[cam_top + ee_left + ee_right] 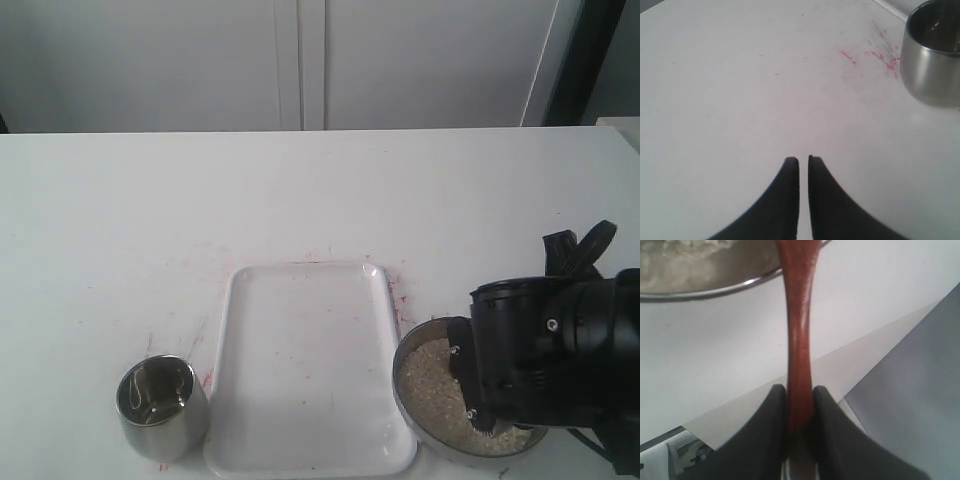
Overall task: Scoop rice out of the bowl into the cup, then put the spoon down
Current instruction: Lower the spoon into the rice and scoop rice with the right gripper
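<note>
Right arm (560, 350) fills the lower right of the exterior frame, a black bulk hanging over the right half of the bowl (399, 372). And the right pincer (799, 390) is clamped tight on the spoon (799, 330): the reddish-brown handle is pinched between the two dark fingers (765, 430) and runs straight out across the bowl's thin rim. The spoon's scooping end is out of sight in the wrist view, and from the exterior view the arm hides the spoon altogether.

Biggest thing out there is the white counter (150, 220), spanning the whole frame, with faint pink-red smears (205, 330) left of centre. Next, the flat white tray (310, 350), lower centre, long side running away from us. Just beside its right edge sits the bowl, lower right, partly filled with rice (430, 385), pale grains lying well below the rim.

Over on the lower left, just beside the tray's near-left corner, the cup (160, 405) stands upright, shiny inside; what it contains cannot be made out.

Left pincer (801, 160) now: fingers drawn nearly together, only a thin slit between them, gripping nothing, above bare counter. The cup shows near it at the edge of that wrist view, with more pink smears alongside.
</note>
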You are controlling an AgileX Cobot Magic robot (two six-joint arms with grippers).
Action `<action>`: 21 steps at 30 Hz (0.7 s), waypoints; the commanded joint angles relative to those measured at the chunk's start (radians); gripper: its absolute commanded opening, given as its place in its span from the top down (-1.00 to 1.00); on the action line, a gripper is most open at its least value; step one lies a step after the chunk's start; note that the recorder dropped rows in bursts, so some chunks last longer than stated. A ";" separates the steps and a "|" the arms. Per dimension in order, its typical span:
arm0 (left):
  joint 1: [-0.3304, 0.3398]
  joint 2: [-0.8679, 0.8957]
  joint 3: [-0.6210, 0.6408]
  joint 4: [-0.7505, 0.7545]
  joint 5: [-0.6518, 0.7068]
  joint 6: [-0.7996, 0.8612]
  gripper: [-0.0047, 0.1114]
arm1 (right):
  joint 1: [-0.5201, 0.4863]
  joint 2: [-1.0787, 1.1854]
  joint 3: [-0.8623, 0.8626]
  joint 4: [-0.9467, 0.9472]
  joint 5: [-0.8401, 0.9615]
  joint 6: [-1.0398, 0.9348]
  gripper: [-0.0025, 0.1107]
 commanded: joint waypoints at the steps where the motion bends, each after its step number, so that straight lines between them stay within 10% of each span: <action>1: -0.007 0.000 0.009 -0.006 0.049 -0.006 0.67 | 0.000 -0.001 0.001 0.048 0.006 -0.010 0.96; 21: -0.007 0.000 0.009 -0.006 0.049 -0.006 0.67 | -0.037 0.005 -0.090 0.384 0.006 -0.142 0.96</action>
